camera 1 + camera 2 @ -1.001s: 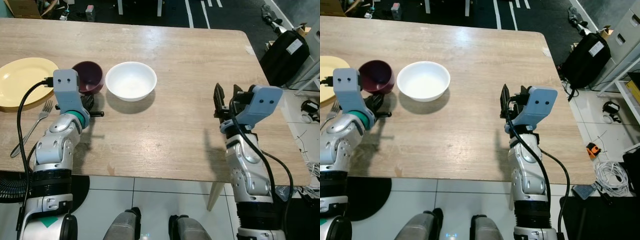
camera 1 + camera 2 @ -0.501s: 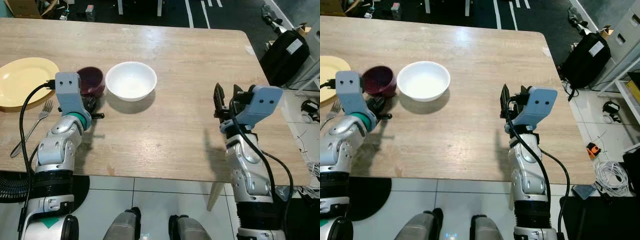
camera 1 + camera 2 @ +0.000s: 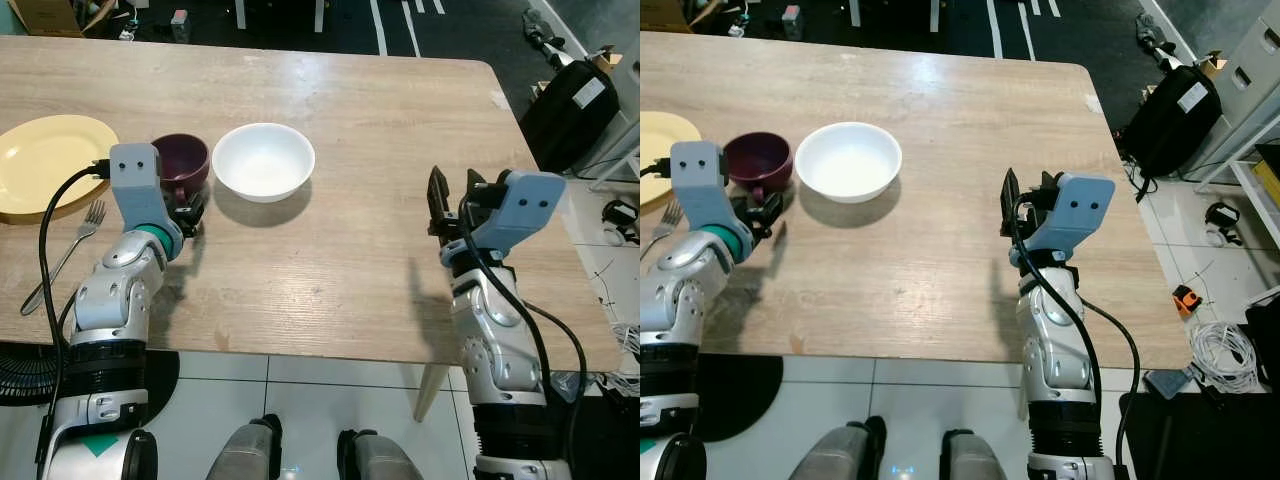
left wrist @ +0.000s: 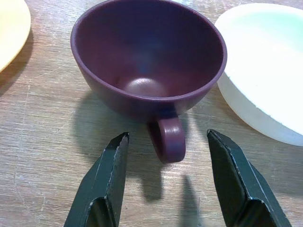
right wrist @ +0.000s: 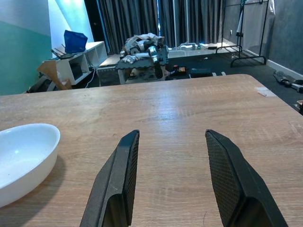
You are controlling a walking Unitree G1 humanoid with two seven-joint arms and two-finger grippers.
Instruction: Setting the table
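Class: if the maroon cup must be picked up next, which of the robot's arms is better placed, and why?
Left. The left end effector is open with the maroon cup's handle between its fingers; the right end effector hovers far across the table.

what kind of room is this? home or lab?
Probably a lab or workshop staged as a dining spot, not a lived-in home. The wooden table holds a yellow plate, fork, maroon cup and white bowl, but loose cables and cluttered shelving surround it.

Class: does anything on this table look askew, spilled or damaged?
Nothing spilled or damaged. The fork lies slanted beside the yellow plate, and the maroon cup stands upright and empty, close to the white bowl.
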